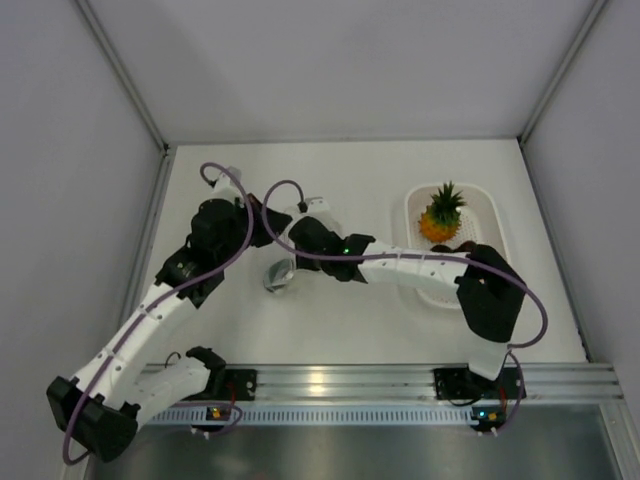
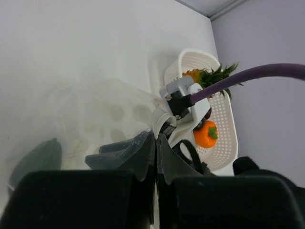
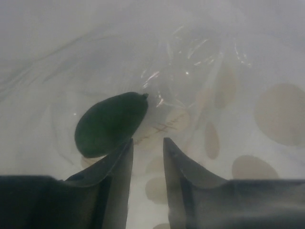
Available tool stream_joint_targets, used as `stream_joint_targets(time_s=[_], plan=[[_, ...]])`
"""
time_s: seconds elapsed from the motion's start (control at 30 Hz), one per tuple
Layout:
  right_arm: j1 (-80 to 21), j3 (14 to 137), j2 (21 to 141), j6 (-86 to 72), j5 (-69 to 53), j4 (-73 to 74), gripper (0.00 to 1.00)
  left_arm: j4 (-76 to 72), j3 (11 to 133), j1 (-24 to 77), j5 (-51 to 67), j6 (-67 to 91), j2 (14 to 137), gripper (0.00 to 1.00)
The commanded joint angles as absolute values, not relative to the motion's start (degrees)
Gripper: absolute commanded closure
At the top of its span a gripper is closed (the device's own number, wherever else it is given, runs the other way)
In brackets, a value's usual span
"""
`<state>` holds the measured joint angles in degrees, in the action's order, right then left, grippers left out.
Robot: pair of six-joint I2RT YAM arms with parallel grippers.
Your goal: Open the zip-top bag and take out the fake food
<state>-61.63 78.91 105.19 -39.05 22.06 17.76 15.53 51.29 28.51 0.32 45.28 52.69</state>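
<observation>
With the pineapple (image 1: 440,215) and orange fruit (image 2: 206,135) already in the basket (image 1: 492,212), only the dark green piece (image 3: 110,125) seemingly remained inside the zip-top bag (image 1: 280,275) mid-counter (image 1: 350,180), left gripper (image 2: 156,138) fingers clamped on its edge, right gripper (image 3: 147,141) fingers slightly apart beside that piece.

A white perforated basket (image 1: 492,222) sits on the white table (image 1: 350,170), at about three o'clock from the table's middle, its long side running from twelve to six. Grey walls (image 1: 330,60) close the table at nine, twelve and three. A ribbed aluminium rail (image 1: 340,381) runs along its six o'clock edge.
</observation>
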Motion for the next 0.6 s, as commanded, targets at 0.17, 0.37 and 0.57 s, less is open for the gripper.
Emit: stream_joint_targets(time_s=[0.17, 0.37, 0.57], plan=[[-53.27, 70.14, 91.41, -35.51, 18.64, 23.64, 0.65, 15.03, 61.42, 28.56, 18.6, 41.05, 62.12, 1.0], [-49.13, 65.13, 89.65, -35.33, 8.82, 19.79, 0.65, 19.05, 68.89, 28.74, 23.38, 36.66, 68.1, 1.0], [-49.04, 67.5, 91.93, -34.28, 7.11, 21.89, 0.63, 20.21, 69.71, 29.0, 23.56, 36.3, 72.95, 1.0]])
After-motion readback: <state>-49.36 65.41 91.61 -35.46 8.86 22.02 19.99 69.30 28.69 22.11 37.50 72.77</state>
